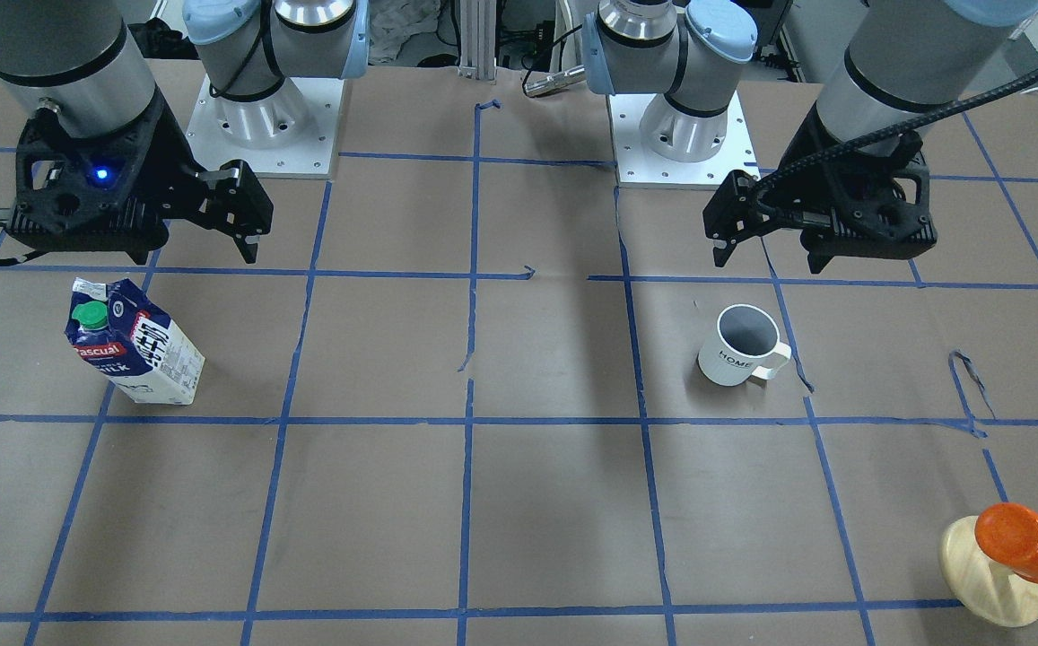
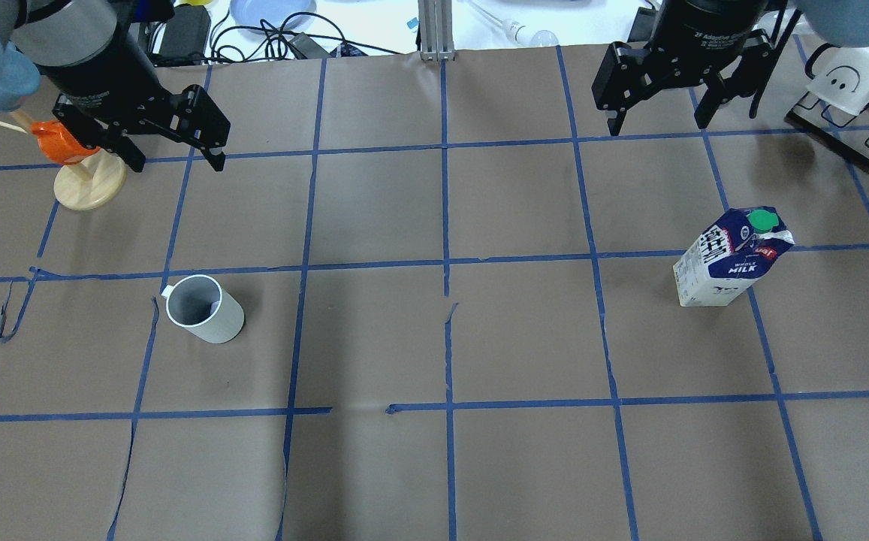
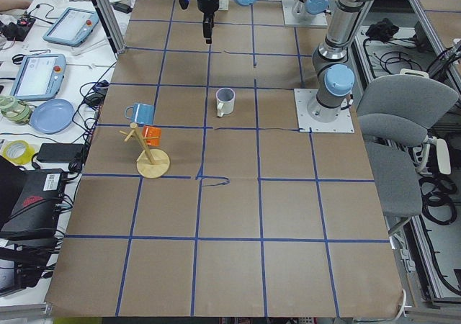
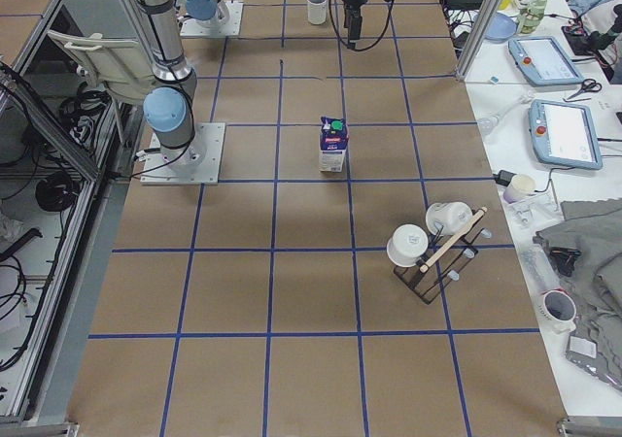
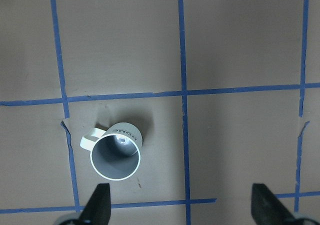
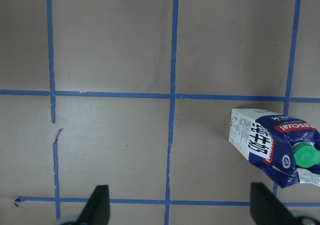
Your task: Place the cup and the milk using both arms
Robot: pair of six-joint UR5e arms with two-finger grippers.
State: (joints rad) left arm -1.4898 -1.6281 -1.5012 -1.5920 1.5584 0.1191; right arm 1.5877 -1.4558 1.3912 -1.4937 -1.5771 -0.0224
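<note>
Brown blue-taped table (image 2: 374, 481): cup (image 2: 205, 308), milk (image 2: 731, 259), wooden stand (image 2: 90, 186), rack (image 4: 447, 240), all apart.

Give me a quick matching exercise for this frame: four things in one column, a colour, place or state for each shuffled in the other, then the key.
Things:
1. cup
2. milk
3. left gripper
4. orange cup

States:
A. green cap on top
B. open, holding nothing
C. hung on a wooden stand
D. upright, dark grey inside

Pairs: 1-D, 2-A, 3-B, 4-C
</note>
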